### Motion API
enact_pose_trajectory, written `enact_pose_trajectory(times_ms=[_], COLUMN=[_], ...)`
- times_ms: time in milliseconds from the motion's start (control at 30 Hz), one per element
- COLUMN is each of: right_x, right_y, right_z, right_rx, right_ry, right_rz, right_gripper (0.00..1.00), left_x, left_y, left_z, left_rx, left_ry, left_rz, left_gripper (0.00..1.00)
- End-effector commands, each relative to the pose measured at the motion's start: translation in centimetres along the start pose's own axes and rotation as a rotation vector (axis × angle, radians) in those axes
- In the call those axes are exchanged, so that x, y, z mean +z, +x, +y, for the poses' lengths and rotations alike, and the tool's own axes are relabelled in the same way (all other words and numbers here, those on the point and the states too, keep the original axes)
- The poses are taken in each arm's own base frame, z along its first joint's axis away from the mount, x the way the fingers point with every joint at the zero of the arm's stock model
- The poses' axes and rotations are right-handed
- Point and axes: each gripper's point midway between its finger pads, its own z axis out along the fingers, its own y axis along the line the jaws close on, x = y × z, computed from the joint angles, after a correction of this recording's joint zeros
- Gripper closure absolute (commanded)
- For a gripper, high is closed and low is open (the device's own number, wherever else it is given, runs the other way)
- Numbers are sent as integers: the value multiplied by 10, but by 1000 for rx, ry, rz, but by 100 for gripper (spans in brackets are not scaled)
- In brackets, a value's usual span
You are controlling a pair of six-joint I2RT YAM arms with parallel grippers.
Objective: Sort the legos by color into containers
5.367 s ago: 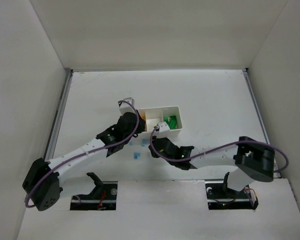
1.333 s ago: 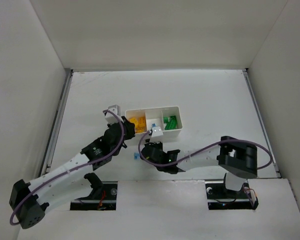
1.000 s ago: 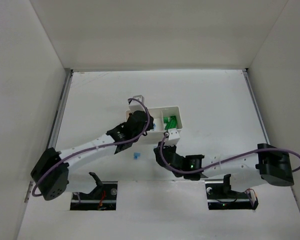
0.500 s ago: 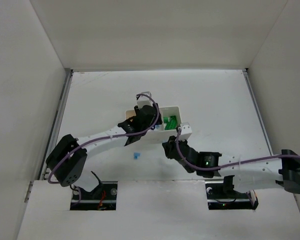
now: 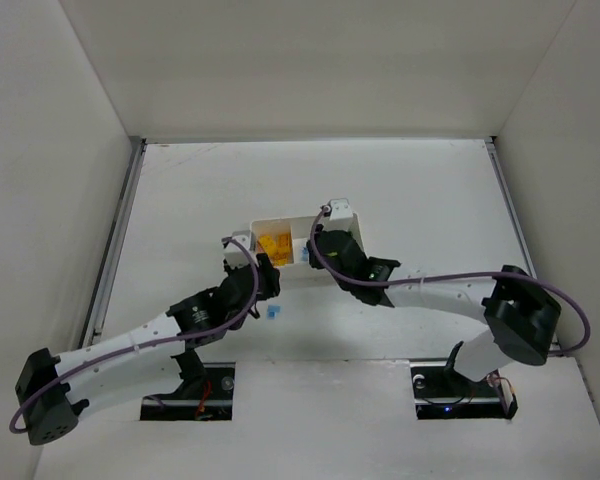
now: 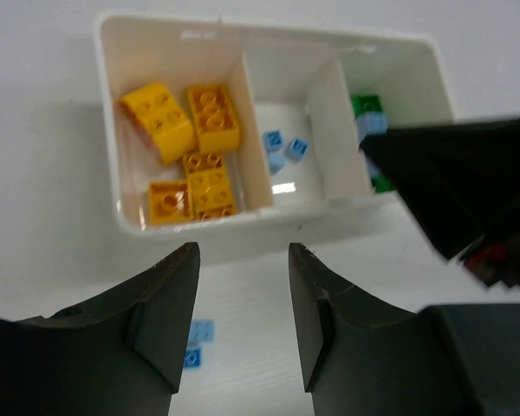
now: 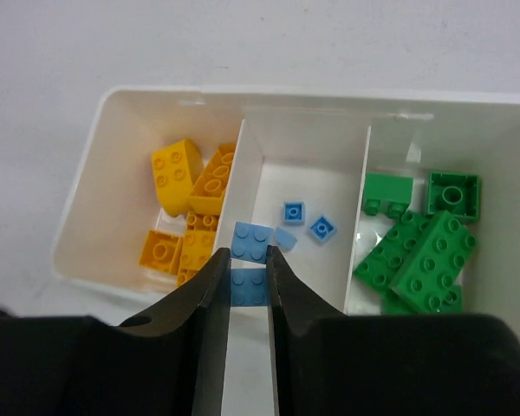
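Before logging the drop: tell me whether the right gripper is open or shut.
Shut: the right gripper pinches a light blue lego, with no gap on either side.

Bright, even light; wrist foregrounds seemingly soft.

Robot lab test cell. White bench point(image 5: 400, 190) boxed in by plain white walls point(image 5: 310, 60) on three sides. Left arm point(image 5: 150, 332) and right arm point(image 5: 445, 292) bolted at its near edge, purple cables point(image 5: 110, 350) along them, wiring in cut-outs point(image 5: 195, 385) by the bases. Props: white tray point(image 5: 265, 224) of toy bricks point(image 5: 273, 245).
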Motion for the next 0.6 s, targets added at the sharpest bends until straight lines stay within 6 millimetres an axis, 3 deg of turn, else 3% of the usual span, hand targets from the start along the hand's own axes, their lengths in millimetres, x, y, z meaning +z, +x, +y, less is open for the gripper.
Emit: enact_pose_trajectory(times_ms=[0,133,267,400,567], right_x=[19,43,53,52,27], right_y=[-29,-24,-22,-26,-33], right_z=[15,11,11,11,8], right_rx=[10,-7,-18,-19,-1], right_ry=[-30,13,30,39,24], right_rz=[-61,-38,-25,-31,-50], right_gripper=[77,74,57,47,52], left_x=[-19,-32,-35,-32,-26], left_y=[36,64,83,100,112], left_z=[42,58,54,45,30], left_rx=[51,53,72,95,110], left_ry=[-121,-155,-136,-120,-84], left_rz=[91,162,222,260,273], left_gripper=[58,56,53,53,55])
